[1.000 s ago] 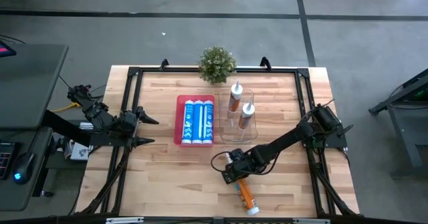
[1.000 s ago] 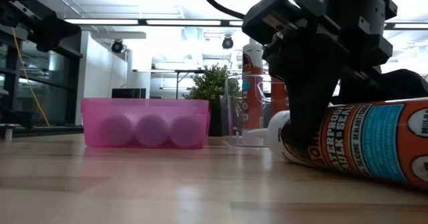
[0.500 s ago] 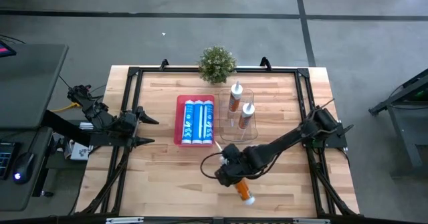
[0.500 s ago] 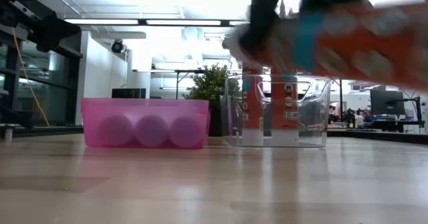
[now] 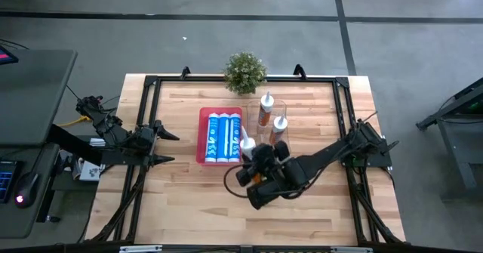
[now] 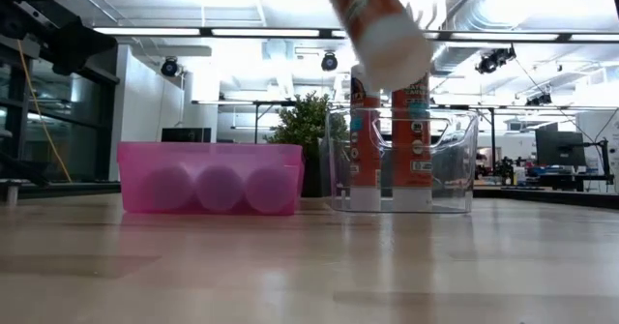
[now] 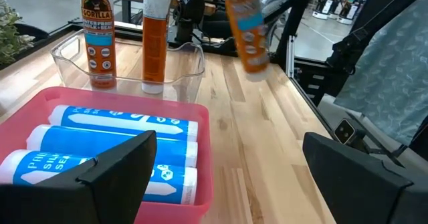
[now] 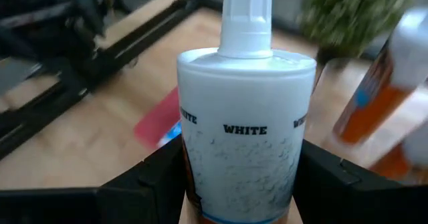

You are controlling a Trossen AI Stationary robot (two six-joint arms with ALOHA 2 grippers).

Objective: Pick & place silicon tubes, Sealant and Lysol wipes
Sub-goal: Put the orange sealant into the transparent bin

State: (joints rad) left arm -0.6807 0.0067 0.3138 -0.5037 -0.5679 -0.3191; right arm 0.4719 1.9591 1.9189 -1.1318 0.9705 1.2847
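At the centre of the high view, the right gripper [image 5: 260, 179] pinches an orange sealant tube with a white nozzle [image 5: 246, 143], held off the wooden table [image 5: 181, 192] just below the clear plastic bin [image 5: 283, 152]. That bin holds two upright orange tubes [image 5: 265, 109]. To its left, a pink tray [image 5: 202, 136] carries three blue-and-white silicone tubes [image 5: 223, 137]. At mid-left, the left gripper [image 5: 164, 147] waits with its fingers spread.

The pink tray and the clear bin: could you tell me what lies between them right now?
Only a narrow strip of bare tabletop separates the pink tray from the clear bin, as the low view shows.
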